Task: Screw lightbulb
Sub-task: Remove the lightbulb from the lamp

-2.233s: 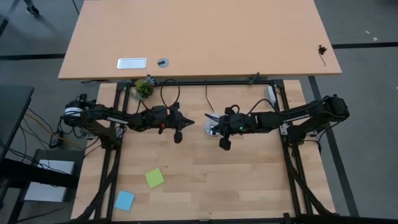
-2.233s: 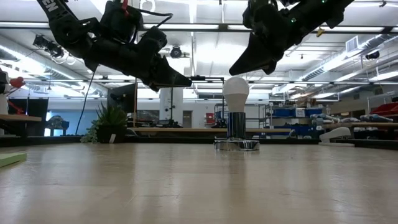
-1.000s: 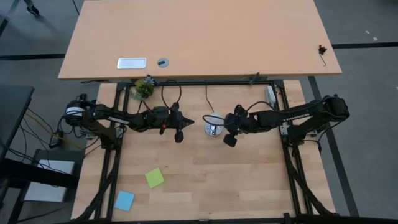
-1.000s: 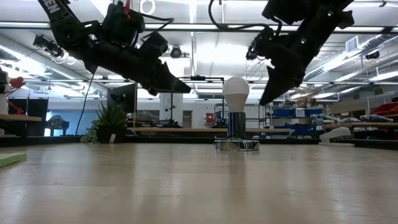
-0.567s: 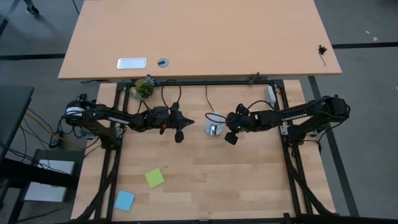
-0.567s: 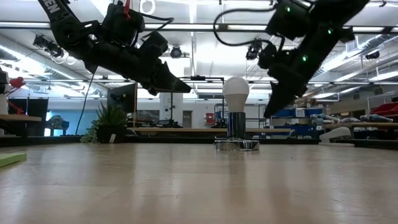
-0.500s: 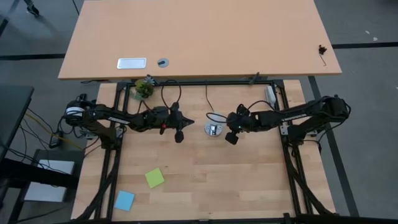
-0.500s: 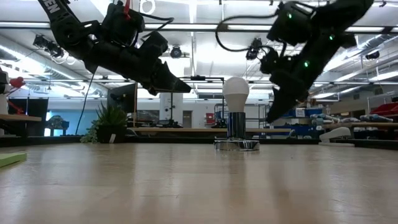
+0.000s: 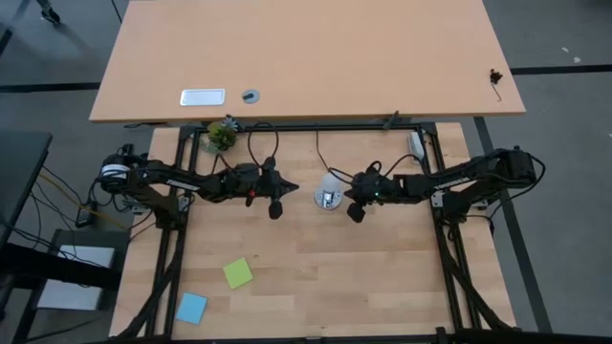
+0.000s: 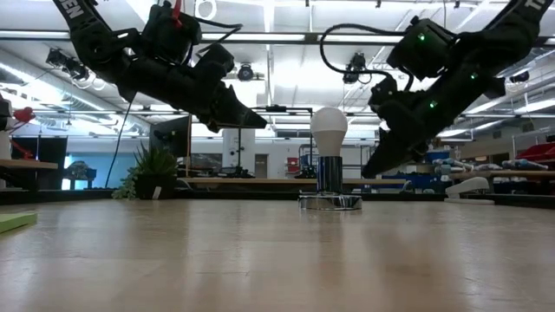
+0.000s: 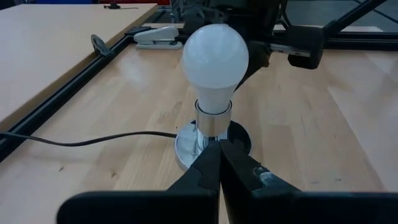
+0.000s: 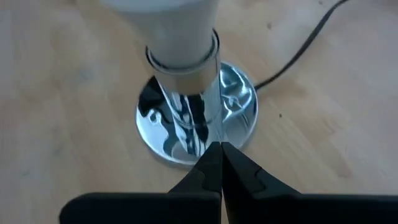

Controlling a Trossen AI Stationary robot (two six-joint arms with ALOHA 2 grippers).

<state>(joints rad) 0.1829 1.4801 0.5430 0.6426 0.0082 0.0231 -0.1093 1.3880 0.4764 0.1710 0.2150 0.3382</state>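
The white frosted lightbulb point(image 10: 329, 130) stands upright with its metal base in the socket of the round silver disc point(image 10: 329, 202) at the table's middle; it also shows in the high view point(image 9: 327, 198) and both wrist views point(image 11: 215, 56) point(image 12: 180, 18). My left gripper point(image 9: 293, 188) is shut and hovers to the bulb's left at bulb height point(image 10: 263, 115), pointing at it. My right gripper point(image 9: 344, 198) is shut and slants down close to the bulb's right, its tip point(image 10: 366, 172) just above the disc's rim point(image 12: 239, 134). Neither touches the bulb.
The disc's black cord point(image 9: 320, 158) runs toward the far edge. A green note point(image 9: 238, 273) and a blue note point(image 9: 191, 307) lie near left. A small plant point(image 9: 222, 134) and a white stapler-like thing point(image 9: 415, 145) stand at the far edge.
My right gripper has gone down beside the bulb's right side toward the disc and has tipped from more nearly level to steeper, its fingers staying shut. The bulb and socket have not moved.
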